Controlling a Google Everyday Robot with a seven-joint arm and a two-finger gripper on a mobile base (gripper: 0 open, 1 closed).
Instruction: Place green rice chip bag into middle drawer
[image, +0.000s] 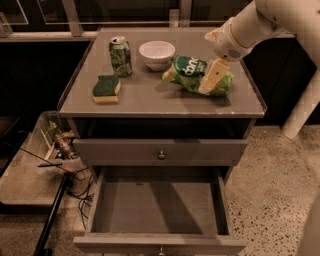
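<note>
**Step in hand: the pick.** The gripper (209, 82) is hanging from the arm, which is reaching in from the upper right. It is sitting over the right half of the bag (189, 66). The two are overlapping in view, but contact cannot be confirmed, and the gripper is spread fully open. The bag is lying crumpled on the cabinet top (150, 97), right of centre and just beside the bowl (157, 54). It is apart from the can (120, 55) and well apart from the sponge (106, 89).

**Next move (judgement).**
- The task is looking early: the bag is not yet in the drawer (157, 205).
- The move is calling for a firm pinch on the foil, because crumpled foil is likely to slip or fold.
- A lift clear of the top follows, then a carry forward past the front edge and down.
- The upper drawer front (161, 151) is sitting shut between the top and the opening, so the path is needing to pass in front of it.

**Containers.**
- The drawer is standing pulled out below the cabinet, and its grey floor is showing bare, with nothing in it.
- The bowl is standing upright, and its inside is appearing to hold nothing.
- The can is standing upright; its contents are not visible.
</note>
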